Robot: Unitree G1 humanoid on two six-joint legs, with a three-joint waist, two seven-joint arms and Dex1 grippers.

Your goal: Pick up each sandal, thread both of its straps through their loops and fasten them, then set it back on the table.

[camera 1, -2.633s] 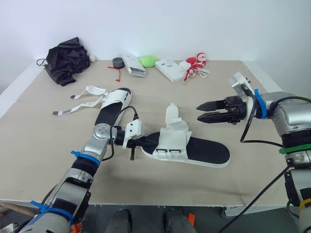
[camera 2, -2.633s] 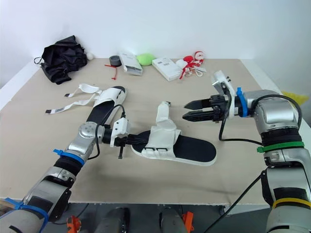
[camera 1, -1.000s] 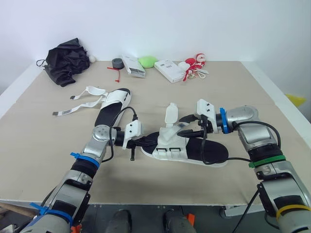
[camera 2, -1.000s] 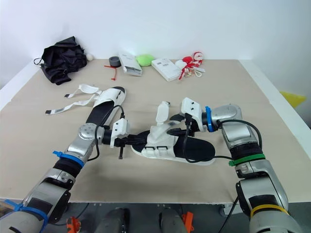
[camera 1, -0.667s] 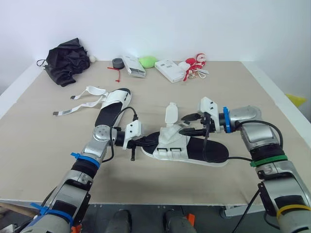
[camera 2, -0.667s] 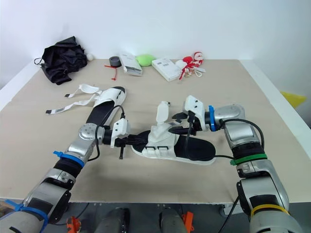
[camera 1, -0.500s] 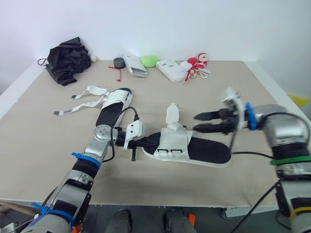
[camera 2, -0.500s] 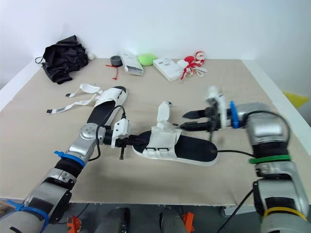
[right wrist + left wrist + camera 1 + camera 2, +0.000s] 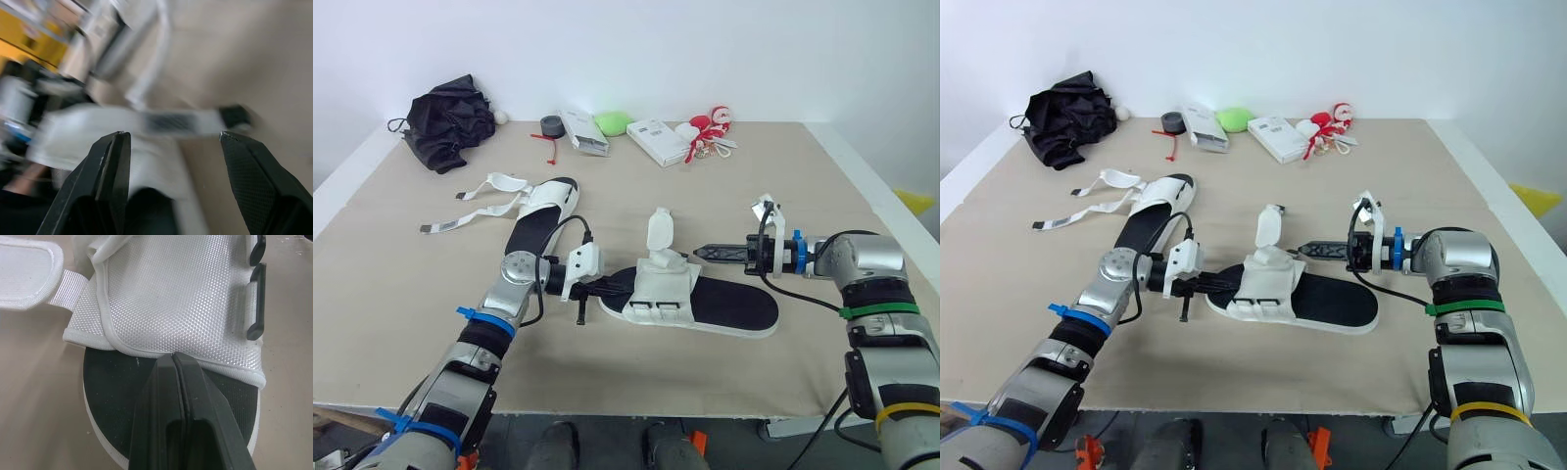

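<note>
Holds the left gripper (image 9: 172, 357) shut, fingers (image 9: 205, 399) pressed flat together with no gap. Rests those tips on the black footbed (image 9: 112, 396) at the toe end of the near sandal (image 9: 705, 305), right against the hem of its white mesh upper (image 9: 171, 298), which lies directly ahead of them. Has the sandal flat on the table (image 9: 391, 294), heel end stretching away from the left gripper toward the right arm.

Points the right gripper (image 9: 171, 134) at the same sandal from the opposite side. Spreads its fingers (image 9: 110, 181) wide in the right wrist view and carries nothing between them. Turns them edge-on to the head views, so that they line up as one thin shape. Brings the tips close to the top of the upper; cannot tell whether they touch it. Shows the unfastened strap (image 9: 658, 231) standing upright from the upper, just beyond the right fingertips.

Shows the second sandal (image 9: 540, 213) out beyond the left forearm, well apart from both grippers, its loose straps (image 9: 487, 199) splayed on the table on the side away from the right gripper. Shows, far past both hands along the table's back edge:
- a black cloth bundle (image 9: 445, 119)
- a tape roll (image 9: 549, 125)
- a slim white box (image 9: 583, 133)
- a green object (image 9: 613, 122)
- a flat white box (image 9: 656, 141)
- a red-and-white item (image 9: 707, 127)
</note>
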